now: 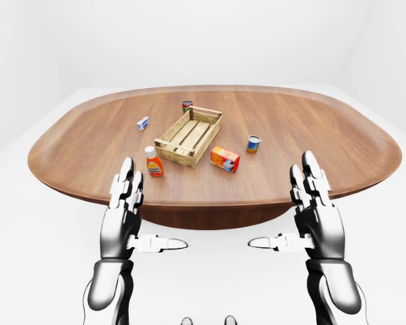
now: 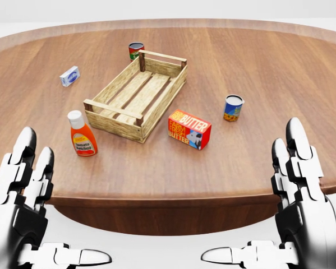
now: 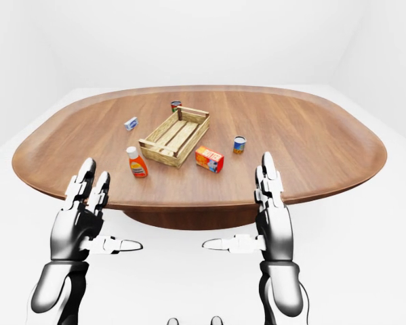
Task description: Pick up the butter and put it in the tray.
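On the counter (image 2: 257,67), the butter (image 2: 189,129) lies just right of the tray (image 2: 137,94), perhaps not touching; ketchup bottle (image 2: 82,134) left.

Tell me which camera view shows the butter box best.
The head view: the red and orange cardboard butter box is largest there, its lettering readable, lying beside the slatted wooden tray. The left-eye and right-eye views show it only as a small red-orange block, label unreadable.
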Available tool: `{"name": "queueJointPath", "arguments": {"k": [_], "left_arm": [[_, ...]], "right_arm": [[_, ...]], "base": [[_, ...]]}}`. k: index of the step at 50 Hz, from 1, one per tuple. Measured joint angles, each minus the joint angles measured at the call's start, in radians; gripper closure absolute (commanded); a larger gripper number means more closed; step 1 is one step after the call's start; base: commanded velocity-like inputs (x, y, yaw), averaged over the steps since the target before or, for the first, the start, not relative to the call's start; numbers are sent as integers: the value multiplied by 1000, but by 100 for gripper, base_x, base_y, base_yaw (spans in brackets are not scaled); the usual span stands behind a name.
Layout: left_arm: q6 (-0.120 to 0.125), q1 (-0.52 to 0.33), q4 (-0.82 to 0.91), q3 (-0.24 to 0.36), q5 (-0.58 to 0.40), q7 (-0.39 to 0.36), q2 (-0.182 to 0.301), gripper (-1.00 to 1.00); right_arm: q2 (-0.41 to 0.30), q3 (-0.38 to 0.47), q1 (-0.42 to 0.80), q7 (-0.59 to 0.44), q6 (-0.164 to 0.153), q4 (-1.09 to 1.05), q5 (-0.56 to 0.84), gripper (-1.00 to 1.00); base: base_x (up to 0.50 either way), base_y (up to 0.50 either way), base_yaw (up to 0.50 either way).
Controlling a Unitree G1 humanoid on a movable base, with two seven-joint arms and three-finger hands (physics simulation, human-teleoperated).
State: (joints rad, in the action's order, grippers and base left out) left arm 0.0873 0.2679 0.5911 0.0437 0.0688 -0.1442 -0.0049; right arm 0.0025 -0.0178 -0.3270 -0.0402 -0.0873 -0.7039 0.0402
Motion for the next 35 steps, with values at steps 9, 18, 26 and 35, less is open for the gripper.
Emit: {"name": "queueJointPath", "arguments": {"k": [9,18,26,35], "left_arm": [[0,-6,-5,4,-1,1,1,-100],[0,-9,-5,12,3,1,2,-100],[0,-12,-3,18,6,-1,1,-100],[0,-10,-2,20,7,-3,-1,-100]], "right_arm": [[0,-3,4,1,0,10,8,-100],[1,-6,5,2,0,15,11,-100],[-1,-9,7,3,0,22,13,-100],[-3,-12,6,-3,0,25,5,-100]], "base": [[0,44,0],[0,12,0],[0,7,0],[18,0,0]]}}
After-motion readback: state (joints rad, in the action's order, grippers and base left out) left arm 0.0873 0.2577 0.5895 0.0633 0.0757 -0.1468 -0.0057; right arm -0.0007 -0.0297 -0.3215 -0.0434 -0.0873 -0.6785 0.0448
